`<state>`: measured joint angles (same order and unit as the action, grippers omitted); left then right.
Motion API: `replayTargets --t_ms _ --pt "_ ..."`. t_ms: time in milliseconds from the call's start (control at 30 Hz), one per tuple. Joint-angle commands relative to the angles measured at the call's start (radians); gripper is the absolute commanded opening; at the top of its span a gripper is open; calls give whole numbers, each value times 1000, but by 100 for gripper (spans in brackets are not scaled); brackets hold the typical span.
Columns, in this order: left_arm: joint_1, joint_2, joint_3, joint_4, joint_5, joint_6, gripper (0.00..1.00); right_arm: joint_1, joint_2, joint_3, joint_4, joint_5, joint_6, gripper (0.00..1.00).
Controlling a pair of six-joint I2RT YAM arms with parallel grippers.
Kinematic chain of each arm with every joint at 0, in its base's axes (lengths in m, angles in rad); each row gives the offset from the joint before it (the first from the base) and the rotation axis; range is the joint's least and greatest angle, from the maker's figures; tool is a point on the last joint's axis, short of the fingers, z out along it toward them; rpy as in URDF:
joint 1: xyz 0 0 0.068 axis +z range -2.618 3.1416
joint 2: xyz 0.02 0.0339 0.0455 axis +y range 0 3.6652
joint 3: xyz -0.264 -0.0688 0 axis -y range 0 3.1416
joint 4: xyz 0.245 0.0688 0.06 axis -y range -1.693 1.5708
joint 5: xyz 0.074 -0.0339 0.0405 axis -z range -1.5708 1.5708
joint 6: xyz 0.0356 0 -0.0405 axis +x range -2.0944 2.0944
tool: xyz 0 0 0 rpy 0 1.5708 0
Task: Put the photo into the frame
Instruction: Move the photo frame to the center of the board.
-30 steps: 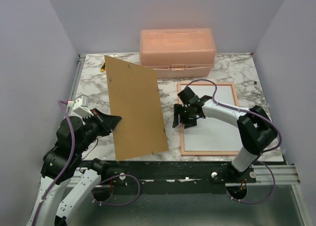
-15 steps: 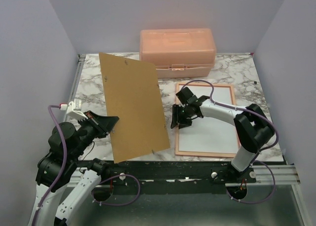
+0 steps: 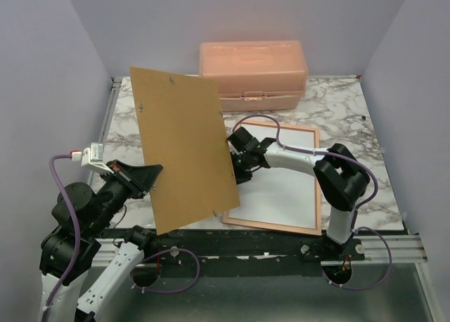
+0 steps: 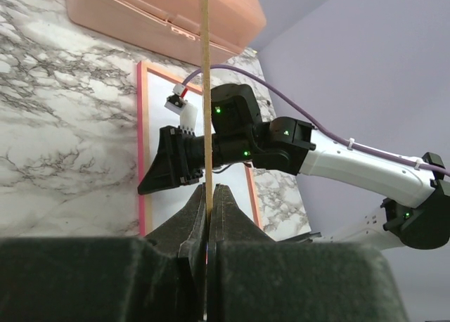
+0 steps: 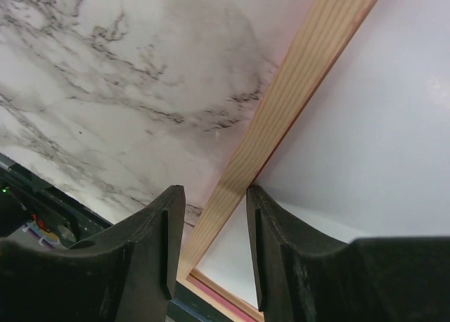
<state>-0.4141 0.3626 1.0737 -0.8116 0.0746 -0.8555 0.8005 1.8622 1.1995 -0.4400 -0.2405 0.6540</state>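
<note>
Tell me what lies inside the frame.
A plain white sheet, perhaps the photo's back, fills the frame; no picture side shows. In the top view the brown board, gripped by the left tool, covers part of the frame's left rail, which the right tool straddles.

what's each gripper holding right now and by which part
Left gripper pinches the brown backing board by its left edge a little below the middle. Right gripper straddles the left border of the frame; whether it grips cannot be told.
</note>
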Motion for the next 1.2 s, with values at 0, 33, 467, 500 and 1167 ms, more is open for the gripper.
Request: replayTargets --t_ms 0,33,467,500,1167 --pt "1 -12 52 49 -33 8 0 22 27 35 16 -29 1 48" --pt "1 -11 52 44 -36 10 0 22 16 35 11 -15 -1 49" --pt "1 9 5 80 21 3 0 -121 -226 -123 -92 111 -44 76" --pt "1 11 -3 88 31 1 0 -154 -255 -144 -100 112 -53 76" --pt "1 79 -182 309 298 -65 0 -730 -437 -307 -197 385 -144 72"
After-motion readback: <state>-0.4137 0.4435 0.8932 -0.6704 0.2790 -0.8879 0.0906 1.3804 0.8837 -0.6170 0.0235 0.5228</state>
